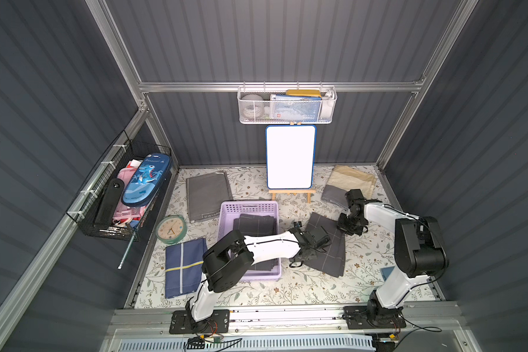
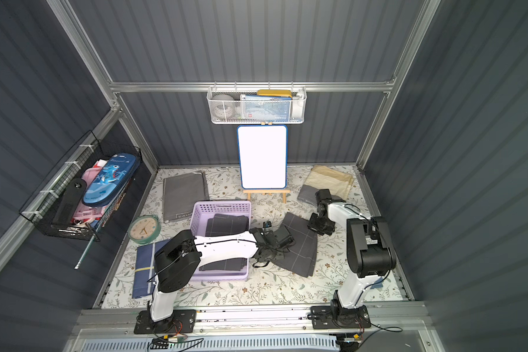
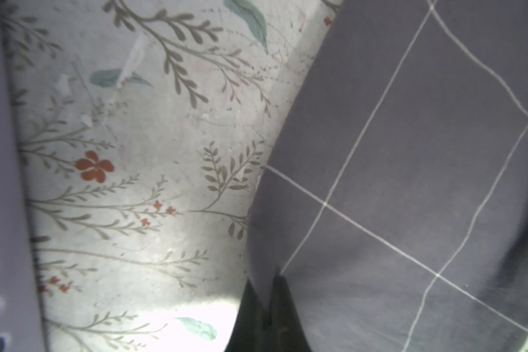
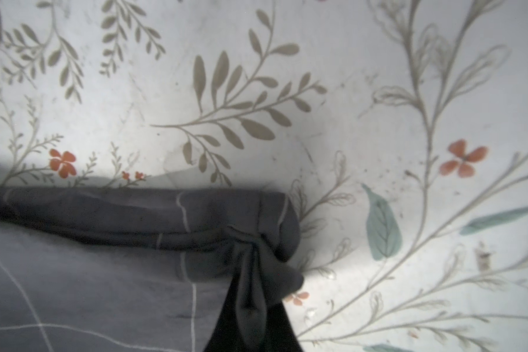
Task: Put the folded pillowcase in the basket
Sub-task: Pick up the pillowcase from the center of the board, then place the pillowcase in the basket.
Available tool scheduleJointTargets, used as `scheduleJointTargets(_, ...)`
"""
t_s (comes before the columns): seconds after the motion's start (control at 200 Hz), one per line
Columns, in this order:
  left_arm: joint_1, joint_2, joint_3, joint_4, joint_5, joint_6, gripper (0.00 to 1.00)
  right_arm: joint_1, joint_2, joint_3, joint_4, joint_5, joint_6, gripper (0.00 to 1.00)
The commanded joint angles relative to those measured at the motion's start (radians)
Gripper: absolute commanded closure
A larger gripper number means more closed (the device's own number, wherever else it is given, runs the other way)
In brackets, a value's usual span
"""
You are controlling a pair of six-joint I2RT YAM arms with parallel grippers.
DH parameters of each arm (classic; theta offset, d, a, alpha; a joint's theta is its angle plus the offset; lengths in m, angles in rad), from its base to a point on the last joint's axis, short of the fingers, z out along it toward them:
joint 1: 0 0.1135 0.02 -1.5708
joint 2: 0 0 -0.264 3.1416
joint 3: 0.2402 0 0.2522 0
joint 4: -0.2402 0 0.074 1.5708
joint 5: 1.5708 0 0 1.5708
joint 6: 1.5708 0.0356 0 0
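Grey checked pillowcase point(image 1: 329, 254) flat on the table point(image 1: 287, 289), just beside the lilac basket point(image 1: 247, 206) | left wrist view: left gripper point(image 3: 269, 292) pinching its edge | right wrist view: right gripper point(image 4: 252, 289) pinching a bunched corner | top views hide both pinches

Floral-print tabletop point(image 1: 287, 289). Lilac basket point(image 1: 249, 205) near centre, slightly toward 9; dark grey checked pillowcase point(image 1: 329, 253) just beside it at 3. Plain grey folded cloth point(image 1: 208, 195) at 11, whiteboard point(image 1: 290, 157) on small wooden easel point(image 1: 291, 192) at 12, beige-and-grey folded cloth point(image 1: 352, 179) at 1, green clock point(image 1: 171, 229) at 9, navy striped cloth point(image 1: 182, 268) at 8
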Motion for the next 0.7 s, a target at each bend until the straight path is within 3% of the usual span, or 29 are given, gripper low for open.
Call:
scheduleJointTargets(0.0, 0.005, -0.065, 0.057, -0.087, -0.058, 0.013, 1.00, 0.065, -0.063, -0.027, -0.021, 0.019, 0.024, 1.00)
scheduleJointTargets(0.3, 0.004, -0.201, 0.181, -0.296, -0.173, -0.014, 1.00, 0.246, -0.215, 0.114, -0.104, 0.003, 0.080, 1.00)
scheduleJointTargets(0.515, 0.006, -0.307, 0.147, -0.496, -0.246, -0.152, 1.00, 0.425, -0.189, 0.237, -0.107, -0.024, 0.139, 1.00)
scheduleJointTargets(0.695, 0.059, -0.472, 0.020, -0.502, -0.243, -0.179, 1.00, 0.556, -0.096, 0.374, -0.113, -0.029, 0.155, 1.00)
